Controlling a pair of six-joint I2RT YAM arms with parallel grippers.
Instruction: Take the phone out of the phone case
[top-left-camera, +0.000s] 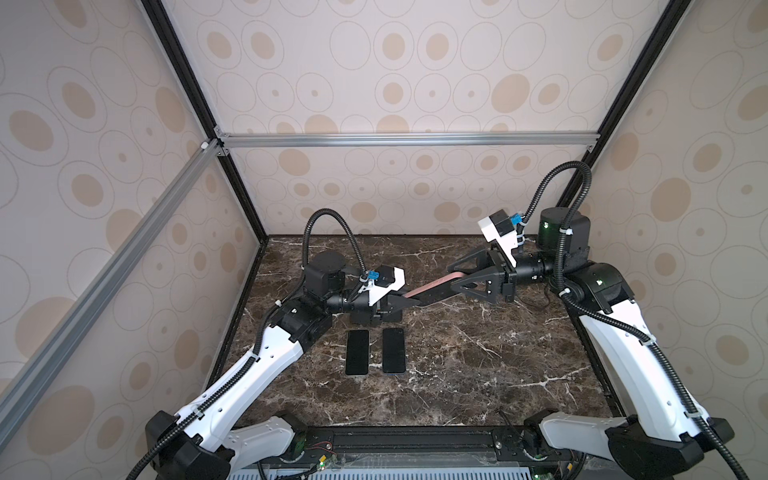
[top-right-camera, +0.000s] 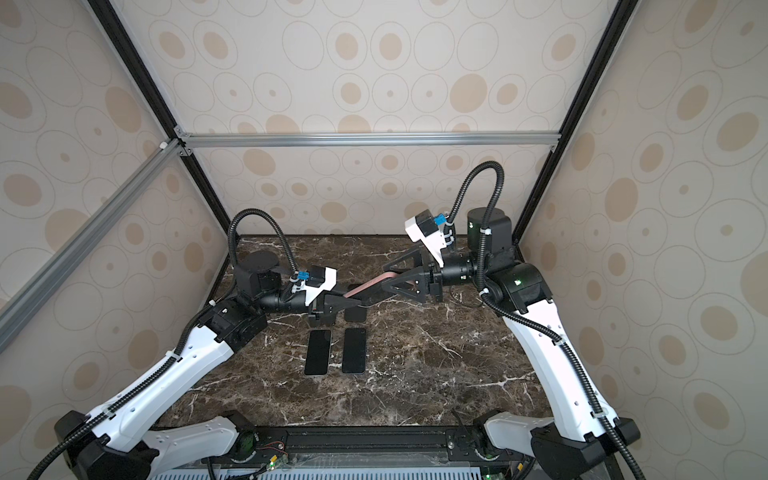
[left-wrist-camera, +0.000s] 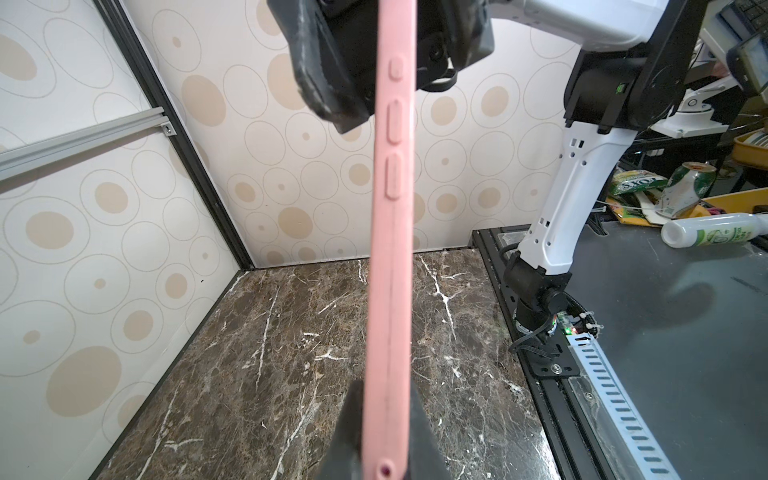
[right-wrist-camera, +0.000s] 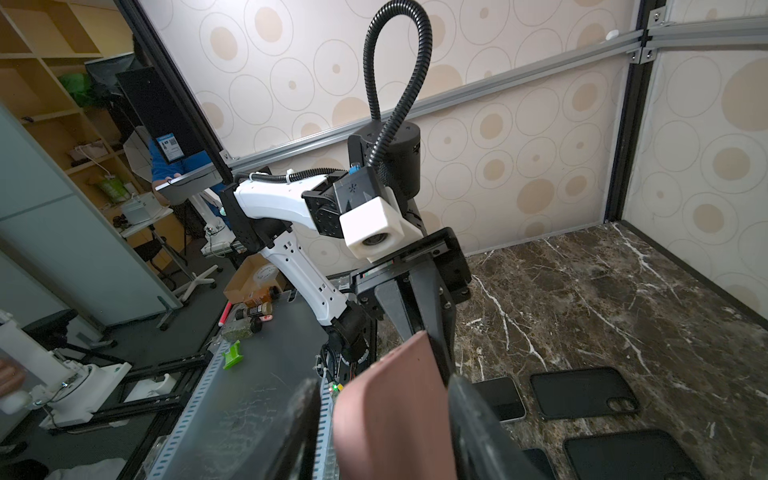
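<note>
A pink phone case (top-left-camera: 428, 286) (top-right-camera: 365, 287) hangs above the marble table, slanting up between my two arms. My left gripper (top-left-camera: 405, 300) (top-right-camera: 338, 301) is shut on its lower end; the left wrist view shows the case (left-wrist-camera: 390, 249) edge-on, side buttons facing me, black fingers (left-wrist-camera: 351, 419) pressed on both faces. My right gripper (top-left-camera: 453, 276) (top-right-camera: 384, 276) straddles the upper end. In the right wrist view the case (right-wrist-camera: 395, 415) touches one finger (right-wrist-camera: 465, 399), with a gap to the other (right-wrist-camera: 305, 399). The phone's dark face shows in the top views.
Two bare dark phones (top-left-camera: 357, 352) (top-left-camera: 393, 350) lie side by side on the table (top-left-camera: 478, 365) near the left arm. Black empty cases (right-wrist-camera: 584, 392) (right-wrist-camera: 631, 455) lie flat under the held case. Patterned walls close in three sides.
</note>
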